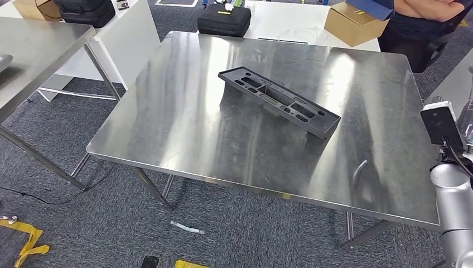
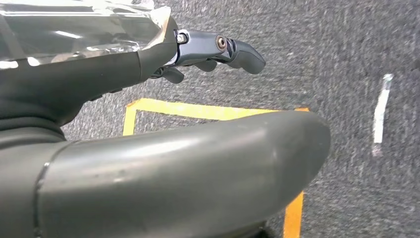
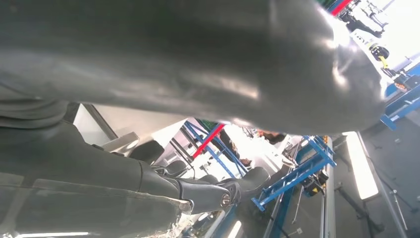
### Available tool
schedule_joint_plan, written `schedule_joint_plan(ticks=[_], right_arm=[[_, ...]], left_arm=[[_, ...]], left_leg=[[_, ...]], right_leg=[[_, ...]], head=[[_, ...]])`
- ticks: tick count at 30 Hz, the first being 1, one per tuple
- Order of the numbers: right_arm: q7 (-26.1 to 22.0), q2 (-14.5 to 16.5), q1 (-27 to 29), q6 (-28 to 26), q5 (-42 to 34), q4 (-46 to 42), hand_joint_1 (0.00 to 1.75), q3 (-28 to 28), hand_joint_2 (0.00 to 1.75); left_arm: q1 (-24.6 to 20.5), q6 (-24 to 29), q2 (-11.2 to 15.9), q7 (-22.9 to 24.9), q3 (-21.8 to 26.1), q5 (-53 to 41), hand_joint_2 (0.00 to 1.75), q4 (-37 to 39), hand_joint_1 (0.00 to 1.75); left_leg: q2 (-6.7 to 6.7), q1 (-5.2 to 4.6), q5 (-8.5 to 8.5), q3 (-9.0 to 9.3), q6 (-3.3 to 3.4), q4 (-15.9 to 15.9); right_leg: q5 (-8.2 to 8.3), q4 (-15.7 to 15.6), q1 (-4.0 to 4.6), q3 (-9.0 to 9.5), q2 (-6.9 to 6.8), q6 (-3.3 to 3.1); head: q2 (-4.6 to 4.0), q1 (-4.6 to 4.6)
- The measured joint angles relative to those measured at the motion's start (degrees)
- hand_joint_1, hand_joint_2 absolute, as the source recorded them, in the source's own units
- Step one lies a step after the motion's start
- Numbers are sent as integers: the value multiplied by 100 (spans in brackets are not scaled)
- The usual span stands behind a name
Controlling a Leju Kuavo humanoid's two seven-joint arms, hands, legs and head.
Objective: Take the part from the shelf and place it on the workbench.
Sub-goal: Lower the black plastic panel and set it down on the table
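The part (image 1: 279, 100), a long black plastic tray with several cut-outs, lies flat and slantwise on the steel workbench (image 1: 184, 123), a little behind its middle. Nothing touches it. My right arm (image 1: 453, 190) rises at the bench's right edge, its wrist camera box (image 1: 440, 124) beside the table corner. In the right wrist view my right hand (image 3: 148, 163) holds nothing, its dark fingers (image 3: 218, 191) stretched out against blue racking. My left hand (image 2: 99, 84) hangs over grey carpet, its fingers (image 2: 237, 52) extended, nothing in its grasp.
A second steel table (image 1: 33, 50) stands at the left. Behind the bench a white table carries a black case (image 1: 224, 19) and a cardboard box (image 1: 351, 23). A person (image 1: 429, 14) sits at the back right. Yellow tape (image 2: 208, 111) marks the carpet.
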Motion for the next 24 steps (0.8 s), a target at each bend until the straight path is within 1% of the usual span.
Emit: schedule_joint_plan(ticks=[1, 2, 3, 4, 5, 6, 7, 8, 9, 10, 11, 12, 13, 14, 15, 16, 17, 18, 19, 20, 21, 22, 23, 24], right_arm=[[1, 9, 4, -4, 1, 0, 0, 2, 0], [2, 14, 7, -8, 1, 0, 0, 4, 0], [4, 14, 7, -11, 1, -1, 0, 5, 0], [6, 11, 5, -15, 1, -4, 0, 5, 0], [9, 4, 1, -23, 1, -8, 0, 3, 0], [13, -1, -6, -31, 0, -11, 0, 2, 0], [16, -2, -9, -39, -1, -15, 0, 3, 0], [20, -2, -8, -45, -1, -15, 0, 4, 0], [23, 1, 4, -47, -1, -15, 0, 7, 0], [25, 1, 23, -48, -1, -15, 0, 8, 0], [26, -2, 41, -49, -2, -14, 0, 9, 0], [27, -5, 54, -50, -3, -14, 0, 9, 0], [27, -7, 61, -52, -4, -13, 0, 9, 0], [28, -7, 66, -52, -6, -13, 0, 9, 0], [28, -7, 74, -54, -8, -12, 0, 9, 0], [28, -5, 83, -55, -9, -11, 0, 9, 0], [28, -4, 90, -59, -10, -11, 0, 9, 0], [28, -4, 94, -63, -12, -11, 0, 9, 0], [28, -6, 95, -69, -14, -11, 0, 9, 0], [28, -8, 92, -74, -16, -11, 0, 8, 0], [28, -12, 99, -80, -18, -16, 0, 5, 0], [28, -16, 109, -88, -19, -21, 0, 1, 0], [30, -20, 120, -95, -21, -26, 0, -3, 0], [32, -22, 135, -100, -23, -31, 0, -7, 0]], left_arm=[[0, 0, -1, -4, 0, 0, 0, 1, 0], [-1, -1, -3, -11, -1, 2, 0, 1, 0], [-4, -2, -4, -19, -1, 8, 0, 1, 0], [-10, -3, -5, -29, -1, 22, 0, 1, 0], [-18, -5, -4, -41, -1, 37, 0, 0, 0], [-25, -7, -3, -54, 0, 51, 0, -1, 0], [-31, -8, -3, -67, 0, 63, 0, -1, 0], [-32, -10, -2, -77, 0, 68, 0, -1, 0], [-29, -13, -3, -82, 0, 72, 0, -1, 0], [-27, -14, -4, -84, 0, 75, 0, -1, 0], [-26, -15, -4, -85, 1, 78, 0, -1, 0], [-25, -16, -5, -85, 1, 78, 0, -1, 0], [-25, -18, -9, -86, 2, 79, 0, -1, 0], [-24, -19, -13, -86, 2, 79, 0, -1, 0], [-22, -21, -18, -86, 2, 79, 0, -1, 0], [-21, -22, -23, -86, 2, 79, 0, -1, 0], [-20, -24, -25, -86, 2, 79, 0, -1, 0], [-20, -30, -26, -87, 2, 78, 0, -1, 0], [-20, -38, -27, -87, 2, 77, 0, -1, 0], [-21, -45, -27, -88, 2, 75, 0, -1, 0], [-22, -53, -28, -89, 2, 72, 0, -1, 0], [-23, -56, -29, -89, 1, 69, 0, -1, 0], [-22, -58, -29, -90, 1, 67, 0, -1, 0], [-19, -60, -29, -90, 0, 66, 0, 0, 0]], left_leg=[[0, 2, -29, 12, 9, 151], [0, 2, 40, 128, 32, 102], [-2, 0, 158, 354, 70, -146], [-8, -6, 253, 654, 117, -515], [-13, -20, 296, 961, 159, -928], [-19, -40, 309, 1185, 188, -1241], [-24, -70, 295, 1304, 206, -1429], [-24, -103, 301, 1327, 219, -1506], [-22, -116, 363, 1297, 247, -1539], [-16, -125, 435, 1271, 278, -1589], [-8, -123, 524, 1227, 323, -1635], [0, -115, 616, 1169, 359, -1678], [7, -120, 690, 1103, 381, -1689], [12, -122, 756, 1016, 401, -1689], [17, -125, 820, 931, 400, -1686], [22, -126, 883, 846, 399, -1683], [27, -124, 950, 752, 390, -1676], [30, -119, 1014, 660, 374, -1664], [31, -116, 1071, 576, 352, -1641], [30, -121, 1121, 492, 322, -1607], [27, -128, 1167, 437, 291, -1578], [25, -137, 1211, 403, 263, -1553], [23, -145, 1259, 384, 237, -1545], [20, -145, 1308, 377, 211, -1547]], right_leg=[[44, 1, 20, -57, -1, -11], [90, 1, 38, -113, 0, -13], [136, 1, 55, -165, 2, -8], [178, 2, 63, -206, 4, 3], [221, 3, 80, -242, 5, 26], [263, -2, 86, -262, 3, 59], [303, -12, 80, -271, -2, 101], [348, -29, 72, -280, -7, 148], [390, -46, 61, -290, -13, 192], [384, -37, 49, -325, -17, 219], [291, 36, 49, -388, -17, 218], [111, 208, 55, -471, -16, 196], [-131, 478, 53, -565, -14, 162], [-370, 824, 58, -650, -10, 140], [-519, 1153, 58, -697, -8, 148], [-567, 1380, 55, -695, -8, 184], [-507, 1431, 48, -603, -9, 249], [-391, 1285, 39, -418, -10, 318], [-296, 974, 29, -151, -13, 372], [-281, 564, 34, 166, -14, 395], [-323, 225, 54, 407, -13, 369], [-389, -14, 75, 551, -11, 325], [-438, -121, 108, 603, -7, 271], [-422, -124, 104, 560, -7, 211]], head=[[0, 1], [0, -1], [0, -1], [0, -2], [0, 1], [0, 7], [0, 5], [0, 3], [0, -1], [0, -8], [0, 3], [0, 14], [0, 22], [0, 33], [0, 33], [0, 32], [0, 33], [0, 32], [0, 33], [0, 37], [0, 29], [0, 26], [0, 17], [0, 8]])
